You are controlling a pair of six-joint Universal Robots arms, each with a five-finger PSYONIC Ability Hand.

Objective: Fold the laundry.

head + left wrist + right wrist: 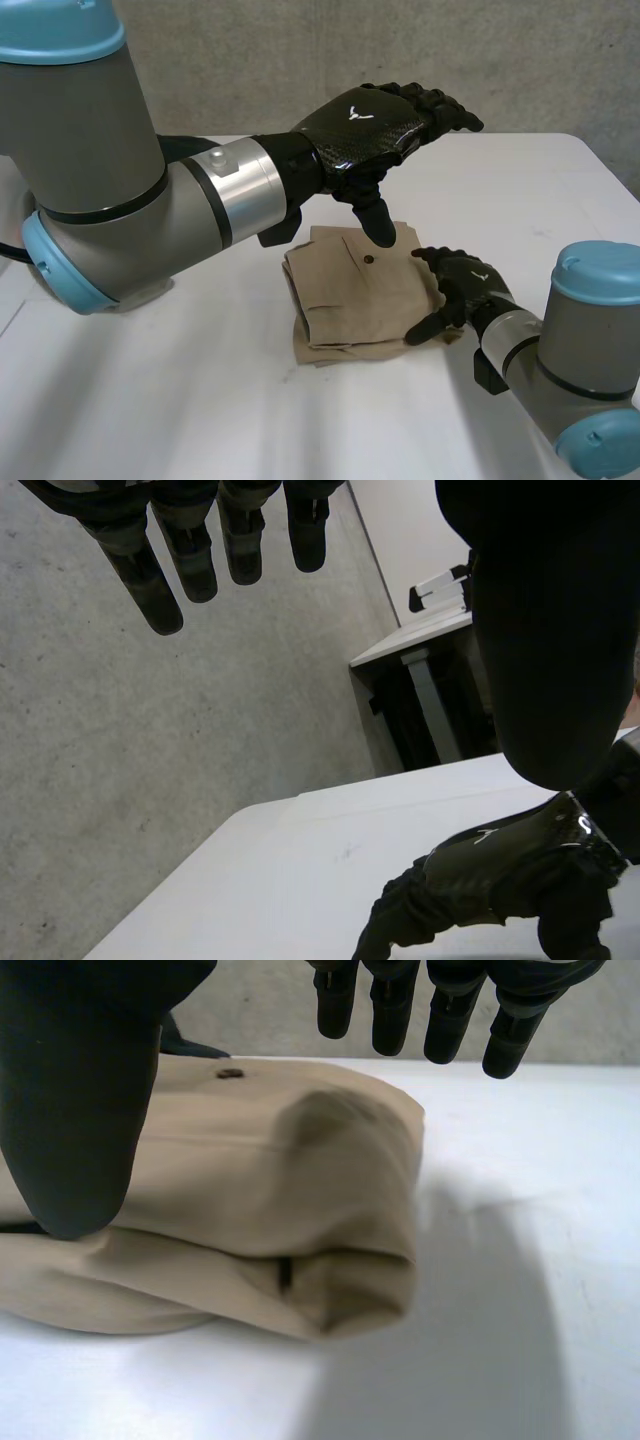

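A tan garment, folded into a thick small packet with a dark button on top, lies in the middle of the white table. My left hand hovers above the packet's far edge with its fingers straight and spread and its thumb pointing down at the cloth; I cannot tell whether it touches. My right hand rests open at the packet's right edge. Its own wrist view shows the thumb over the folded garment and the fingers straight beyond it, gripping nothing.
Bare white table lies around the packet on every side. A grey concrete wall stands behind the table's far edge. Another table with dark legs stands farther off beside that wall. My right hand lies below the left one.
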